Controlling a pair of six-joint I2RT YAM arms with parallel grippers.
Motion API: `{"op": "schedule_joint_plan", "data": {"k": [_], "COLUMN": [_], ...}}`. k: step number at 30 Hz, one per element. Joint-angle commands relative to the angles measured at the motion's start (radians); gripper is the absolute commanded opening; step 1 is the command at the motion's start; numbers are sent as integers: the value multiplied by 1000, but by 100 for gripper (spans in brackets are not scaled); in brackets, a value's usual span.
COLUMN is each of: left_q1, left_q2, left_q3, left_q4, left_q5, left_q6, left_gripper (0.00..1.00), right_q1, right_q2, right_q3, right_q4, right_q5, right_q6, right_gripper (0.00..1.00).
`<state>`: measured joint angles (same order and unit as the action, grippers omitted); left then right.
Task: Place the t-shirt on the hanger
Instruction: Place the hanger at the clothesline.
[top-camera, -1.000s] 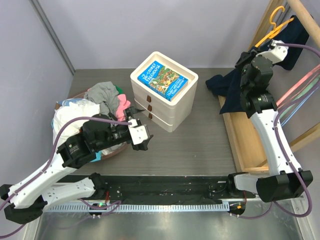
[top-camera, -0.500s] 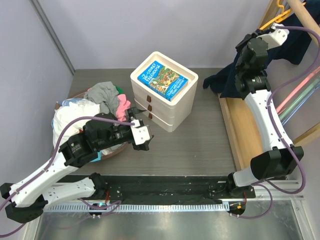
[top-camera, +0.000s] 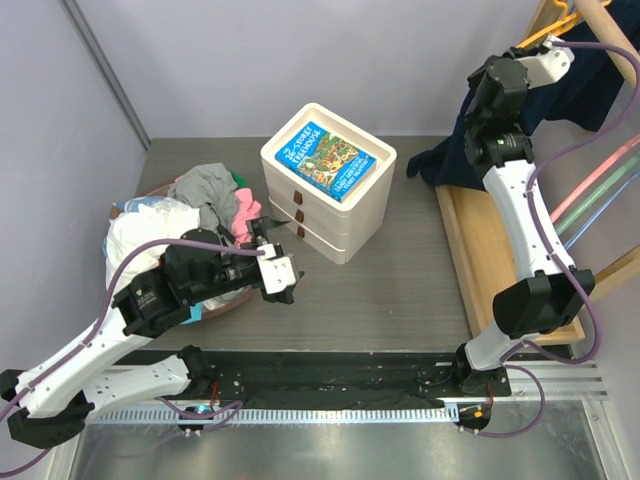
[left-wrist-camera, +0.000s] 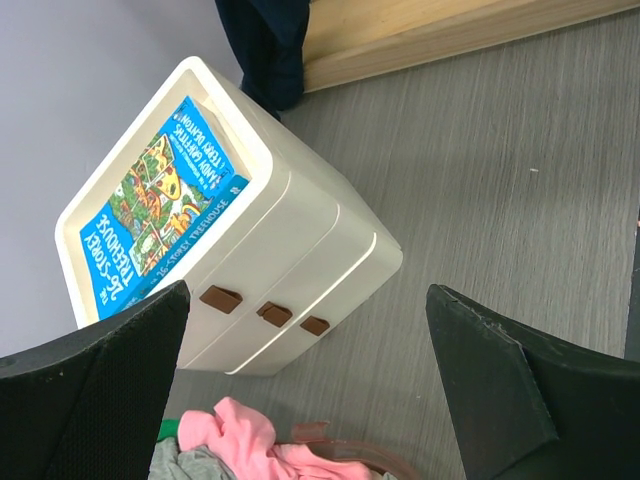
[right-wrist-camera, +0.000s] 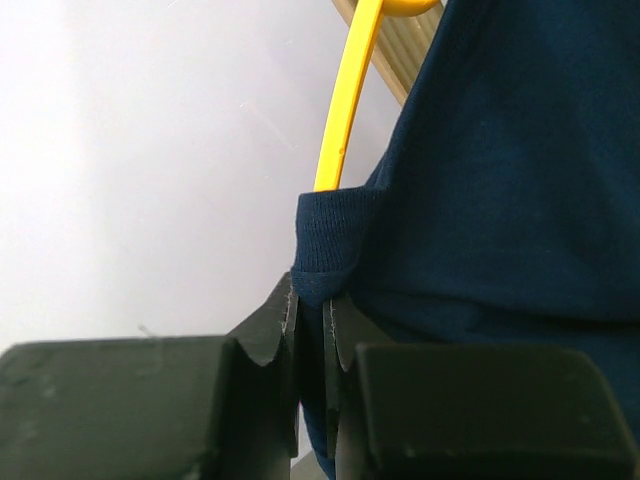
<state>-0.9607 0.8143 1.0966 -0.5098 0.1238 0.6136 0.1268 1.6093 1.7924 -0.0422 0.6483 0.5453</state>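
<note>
The navy t-shirt (top-camera: 600, 85) hangs at the top right, draped over the orange-yellow hanger (top-camera: 545, 28) on the wooden rack, with its lower part trailing down to the table (top-camera: 445, 165). My right gripper (top-camera: 560, 50) is raised high and shut on a hem of the t-shirt (right-wrist-camera: 500, 200), right below the hanger's yellow arm (right-wrist-camera: 345, 110). My left gripper (top-camera: 283, 275) is open and empty, high over the table in front of the white drawer unit (top-camera: 328, 180); in the left wrist view its fingers (left-wrist-camera: 520, 390) frame the drawers (left-wrist-camera: 270, 290).
A blue book (top-camera: 326, 157) lies on the drawer unit. A pile of grey, white and pink garments (top-camera: 190, 215) sits in a basket at the left. The wooden rack frame (top-camera: 490, 270) runs along the right side, with pink and green rods (top-camera: 600, 180).
My right arm has risen and swung up toward the hanger, carrying the shirt hem higher along it. My left gripper has not moved.
</note>
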Motion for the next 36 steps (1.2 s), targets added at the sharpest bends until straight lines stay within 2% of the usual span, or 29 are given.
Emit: {"op": "schedule_joint_plan", "data": {"k": [1, 9, 13, 23, 29, 30, 32, 33, 36], "left_q1": [4, 2, 2, 2, 4, 2, 4, 4, 4], "left_q2": [-15, -12, -9, 2, 6, 8, 16, 20, 31], "left_q3": [5, 6, 11, 37, 43, 43, 48, 51, 69], "left_q4": [5, 1, -6, -21, -27, -26, -26, -30, -38], "left_q5": [8, 4, 5, -3, -13, -16, -36, -42, -64], "left_q6": [15, 21, 21, 20, 20, 15, -1, -11, -51], "left_gripper": [100, 100, 100, 100, 100, 100, 100, 100, 100], "right_q1": [-38, -38, -41, -115, -113, -115, -115, -115, -116], "right_q2": [-12, -22, -23, -9, -6, -9, -20, -26, -80], "right_q3": [48, 90, 119, 140, 127, 124, 99, 85, 19], "right_q4": [48, -1, -7, -134, -130, -127, -93, -79, -39], "right_q5": [51, -33, -44, -168, -243, -255, -263, -278, -302], "right_q6": [137, 320, 349, 571, 579, 564, 532, 495, 457], "right_gripper": [1, 1, 1, 1, 1, 13, 29, 50, 74]}}
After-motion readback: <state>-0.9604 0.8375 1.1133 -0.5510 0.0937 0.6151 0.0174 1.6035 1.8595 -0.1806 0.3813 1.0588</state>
